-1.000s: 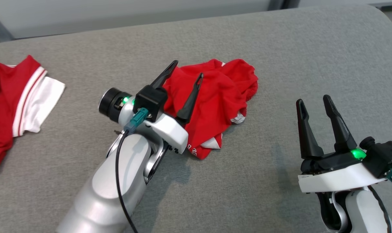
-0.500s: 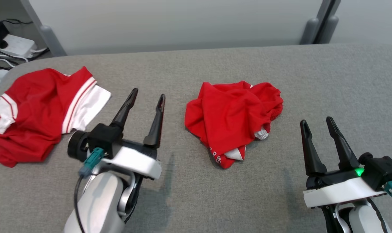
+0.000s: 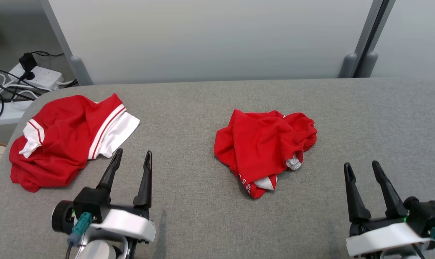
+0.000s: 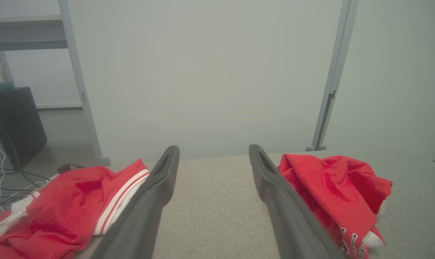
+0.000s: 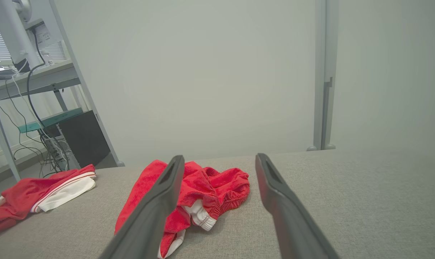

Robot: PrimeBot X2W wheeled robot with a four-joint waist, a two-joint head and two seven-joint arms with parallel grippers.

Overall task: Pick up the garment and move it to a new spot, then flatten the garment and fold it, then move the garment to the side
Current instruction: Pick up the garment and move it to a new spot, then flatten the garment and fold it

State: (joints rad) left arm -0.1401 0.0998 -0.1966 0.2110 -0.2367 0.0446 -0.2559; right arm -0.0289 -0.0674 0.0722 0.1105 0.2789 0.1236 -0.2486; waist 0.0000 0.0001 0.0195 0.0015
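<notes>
Garment (image 3: pixel 262 145), a crumpled red heap with white trim and a bit of white lettering at its near corner, lies on the middle of a grey cloth-covered tabletop (image 3: pixel 203 219). The left claw (image 3: pixel 134 151) hovers at the near left, its two dark fingers spread apart and holding nothing, pointing toward the far side. The right claw (image 3: pixel 361 163) is at the near right, likewise spread and empty. The heap sits between the two, farther away than both and touching neither. Farther left, well apart from the heap, a second garment (image 3: pixel 63 144) in red with white striped bands lies rumpled close to the tabletop's left edge. Beyond the far edge stands a pale wall panel (image 3: pixel 210 36). On the floor at far left is a white power strip (image 3: pixel 41 76) with dark cables.

Judging from this, the heap is not yet flattened or folded. Its layers are bunched over one another, so a claw closing on the top could catch a single fold and merely drag or twist the bundle. It could also pinch several layers together, so the heap won't open flat. Fingertips going low could snag the tabletop's cloth. Moving the heap left risks overlapping the second garment.
</notes>
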